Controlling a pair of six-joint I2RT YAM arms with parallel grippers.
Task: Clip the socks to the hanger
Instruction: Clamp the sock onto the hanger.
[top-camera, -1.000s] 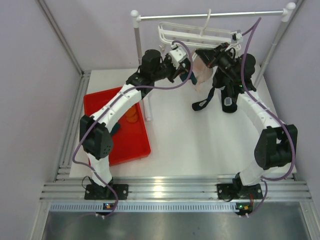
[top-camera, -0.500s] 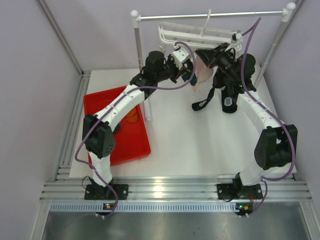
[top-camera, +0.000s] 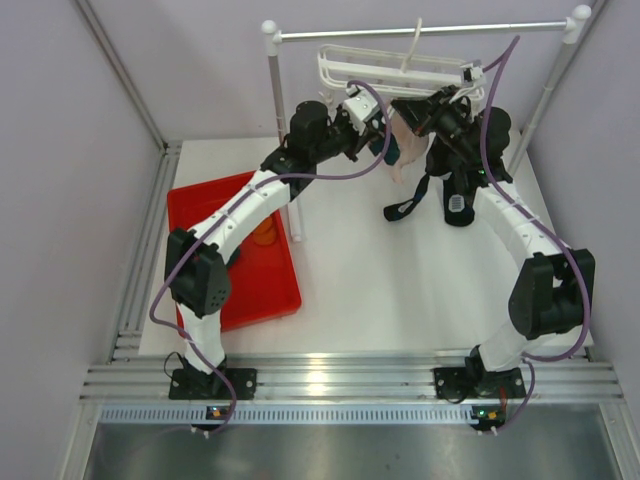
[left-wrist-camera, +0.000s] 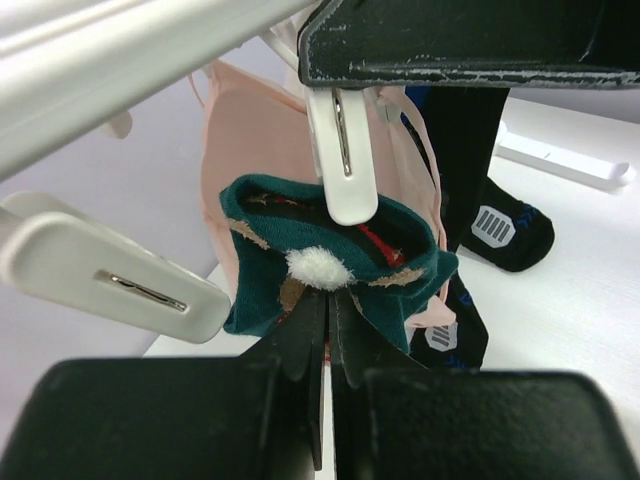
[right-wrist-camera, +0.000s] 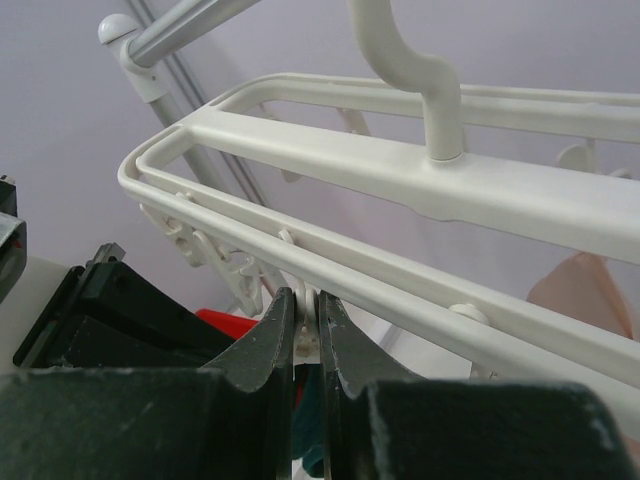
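Note:
The white hanger (top-camera: 400, 68) hangs by its hook from the metal rail. My left gripper (top-camera: 378, 140) is shut on a dark teal sock (left-wrist-camera: 400, 270) and holds it up so that its open edge meets the tip of a white clip (left-wrist-camera: 345, 170). My right gripper (top-camera: 408, 112) is shut on the top of a clip (right-wrist-camera: 306, 335) under the hanger frame (right-wrist-camera: 400, 170), with teal fabric (right-wrist-camera: 312, 420) just below its fingers. An orange sock (top-camera: 264, 230) lies in the red tray (top-camera: 200, 200).
A pale pink sock (left-wrist-camera: 250, 130) and longer black socks (top-camera: 410, 200) hang from the hanger behind the teal sock. Another free clip (left-wrist-camera: 110, 275) dangles to the left. The rail stand's post (top-camera: 272, 90) rises beside the tray.
My left gripper has moved right and up with the teal sock, closer under the hanger clip. The right arm has not moved.

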